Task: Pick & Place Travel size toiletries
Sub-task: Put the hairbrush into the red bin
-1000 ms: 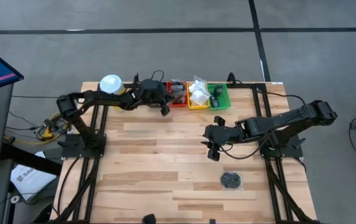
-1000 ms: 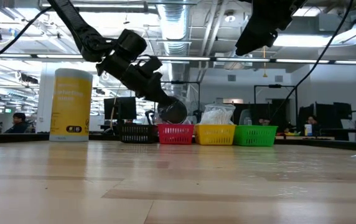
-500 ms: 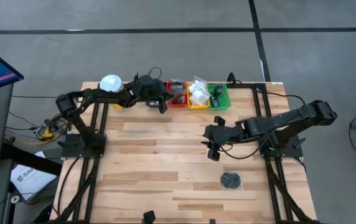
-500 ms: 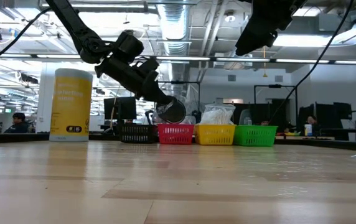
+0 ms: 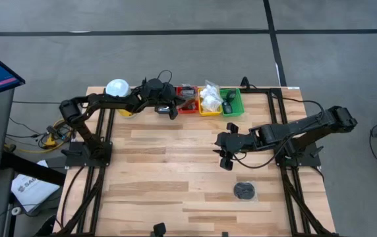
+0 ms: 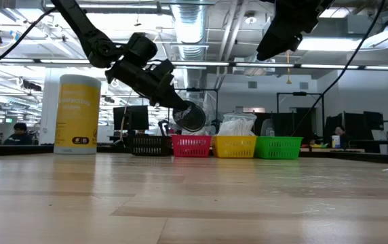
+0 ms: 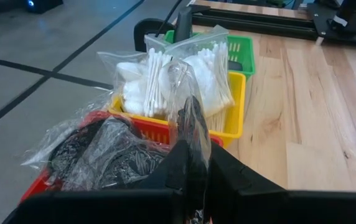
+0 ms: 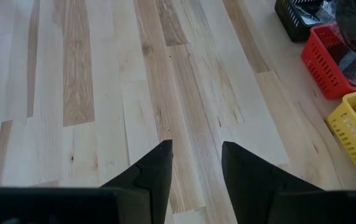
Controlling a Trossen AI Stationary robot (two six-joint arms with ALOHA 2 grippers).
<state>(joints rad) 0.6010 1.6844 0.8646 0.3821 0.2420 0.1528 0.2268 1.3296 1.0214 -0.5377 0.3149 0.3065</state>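
My left gripper (image 5: 170, 109) is shut on a flat round black disc in a clear bag (image 6: 192, 116). It holds the disc over the row of small trays at the table's far edge, by the red tray (image 5: 188, 103). The red tray holds more bagged dark items (image 7: 103, 155), and the yellow tray (image 7: 228, 121) holds white bagged items (image 7: 184, 78). Another bagged black disc (image 5: 244, 191) lies flat on the table near the right front. My right gripper (image 5: 226, 155) is open and empty above the middle of the table, and its wrist view (image 8: 196, 163) shows bare wood between its fingers. My left gripper pinches the bagged disc between its two fingers, which slant down toward the trays. In the wrist view the disc shows edge-on (image 7: 194, 134) between the fingers (image 7: 178, 163), with clear film sticking out past them. The disc is lifted clear, just above the tray rims.
A tall yellow canister with a white lid (image 5: 118, 89) stands at the far left. Black (image 6: 148, 144), red (image 6: 191, 145), yellow (image 6: 234, 146) and green (image 6: 277, 146) trays stand in a row along the far edge. The bare wooden tabletop (image 5: 169, 171) spreads in front.
My left gripper, still shut on the bagged disc, has gone a little toward the table's far edge and slightly up, carrying the disc closer over the trays. My right arm has kept still.
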